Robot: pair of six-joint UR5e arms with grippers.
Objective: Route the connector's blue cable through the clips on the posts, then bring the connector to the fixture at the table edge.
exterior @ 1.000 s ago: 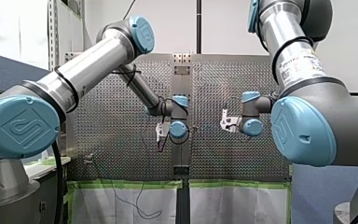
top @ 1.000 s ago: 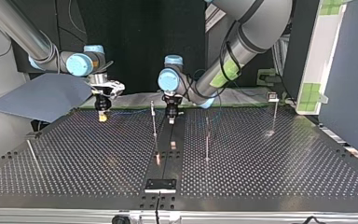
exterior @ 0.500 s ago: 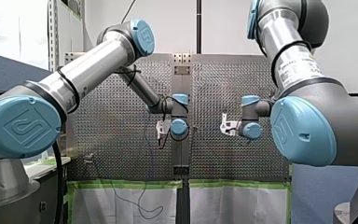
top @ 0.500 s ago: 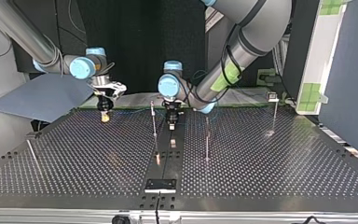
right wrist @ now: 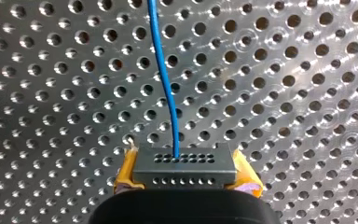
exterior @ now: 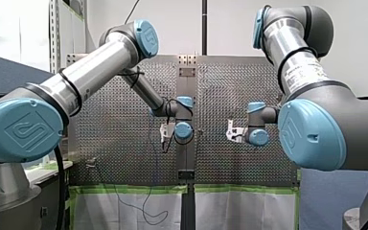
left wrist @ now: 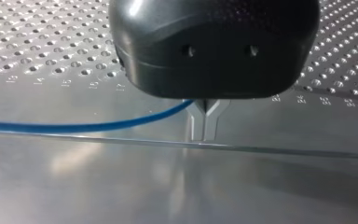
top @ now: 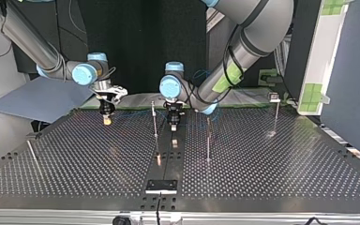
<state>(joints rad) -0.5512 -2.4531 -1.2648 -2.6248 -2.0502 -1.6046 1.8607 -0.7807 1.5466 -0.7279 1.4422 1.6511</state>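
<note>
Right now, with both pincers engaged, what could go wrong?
1. My right pincer clamps the dark perforated connector block only by its ends. A tug from the thin blue cable might twist it loose.
2. My left pincer seems to pinch that cable low over the perforated metal table. Going lower may scrape it.
3. The slim metal post stands close beside my left pincer, so the cable could snag.

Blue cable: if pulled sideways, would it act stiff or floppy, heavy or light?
The blue cable is probably floppy: it bows in a loose curve toward my left arm's shut jaws. Likely very light: it looks thin beside the connector it leaves. Its smooth sheath may slip.
</note>
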